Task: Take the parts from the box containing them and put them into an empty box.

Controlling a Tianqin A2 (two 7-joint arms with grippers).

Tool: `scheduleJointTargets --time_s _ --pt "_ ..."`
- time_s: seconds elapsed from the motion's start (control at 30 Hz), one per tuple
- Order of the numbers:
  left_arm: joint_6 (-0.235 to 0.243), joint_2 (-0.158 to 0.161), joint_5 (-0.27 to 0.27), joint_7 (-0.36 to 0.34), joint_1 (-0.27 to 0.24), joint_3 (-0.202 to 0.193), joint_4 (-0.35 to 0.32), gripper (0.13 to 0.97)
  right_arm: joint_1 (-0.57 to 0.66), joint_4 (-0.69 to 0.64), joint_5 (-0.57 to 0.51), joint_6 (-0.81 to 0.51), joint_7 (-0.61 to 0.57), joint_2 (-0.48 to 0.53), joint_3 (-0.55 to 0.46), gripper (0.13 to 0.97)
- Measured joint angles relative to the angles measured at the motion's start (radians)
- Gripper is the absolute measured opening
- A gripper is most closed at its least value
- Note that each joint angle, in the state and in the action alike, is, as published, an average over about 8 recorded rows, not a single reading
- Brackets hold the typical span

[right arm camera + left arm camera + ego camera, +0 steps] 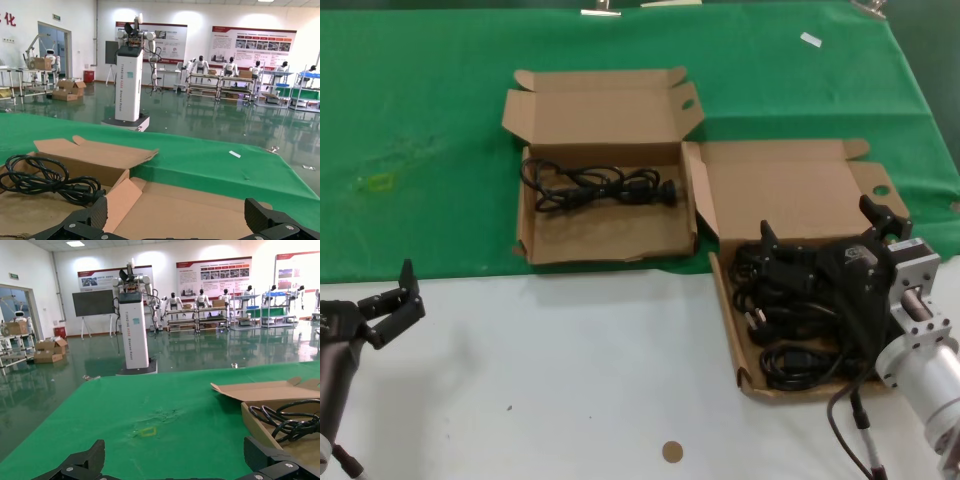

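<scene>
Head view shows the right gripper (825,235), jaws spread wide and holding nothing, directly above the cables (790,320) in the source box (775,190), while the left gripper (395,300), also open and empty, waits far from the receiving box (605,225).

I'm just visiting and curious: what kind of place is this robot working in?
Most likely a robot testing or training hall. Beyond the green table cover lies a wide glossy floor with a white robot tower, several humanoid robots beside shelving, and poster boards along the wall.
</scene>
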Motion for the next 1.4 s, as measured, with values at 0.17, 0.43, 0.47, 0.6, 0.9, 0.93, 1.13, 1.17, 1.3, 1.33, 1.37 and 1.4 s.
scheduleJointTargets --time_s 0.17,0.43,0.47,0.6,0.9,0.93,1.13,1.17,1.3,1.33,1.37,1.4 --pt "0.0 0.0 0.0 0.0 0.0 0.0 0.0 0.966 0.0 0.0 0.0 0.0 0.0 0.0 0.0 0.966" --pt "0.0 0.0 0.0 0.0 0.0 0.0 0.0 0.966 0.0 0.0 0.0 0.0 0.0 0.0 0.0 0.966" --pt "0.0 0.0 0.0 0.0 0.0 0.0 0.0 0.966 0.0 0.0 0.0 0.0 0.0 0.0 0.0 0.966" --pt "0.0 0.0 0.0 0.0 0.0 0.0 0.0 0.966 0.0 0.0 0.0 0.0 0.0 0.0 0.0 0.966" --pt "0.0 0.0 0.0 0.0 0.0 0.0 0.0 0.966 0.0 0.0 0.0 0.0 0.0 0.0 0.0 0.966" --pt "0.0 0.0 0.0 0.0 0.0 0.0 0.0 0.966 0.0 0.0 0.0 0.0 0.0 0.0 0.0 0.966" --pt "0.0 0.0 0.0 0.0 0.0 0.0 0.0 0.966 0.0 0.0 0.0 0.0 0.0 0.0 0.0 0.966" --pt "0.0 0.0 0.0 0.0 0.0 0.0 0.0 0.966 0.0 0.0 0.0 0.0 0.0 0.0 0.0 0.966" --pt "0.0 0.0 0.0 0.0 0.0 0.0 0.0 0.966 0.0 0.0 0.0 0.0 0.0 0.0 0.0 0.966" --pt "0.0 0.0 0.0 0.0 0.0 0.0 0.0 0.966 0.0 0.0 0.0 0.0 0.0 0.0 0.0 0.966" --pt "0.0 0.0 0.0 0.0 0.0 0.0 0.0 0.966 0.0 0.0 0.0 0.0 0.0 0.0 0.0 0.966" --pt "0.0 0.0 0.0 0.0 0.0 0.0 0.0 0.966 0.0 0.0 0.0 0.0 0.0 0.0 0.0 0.966"
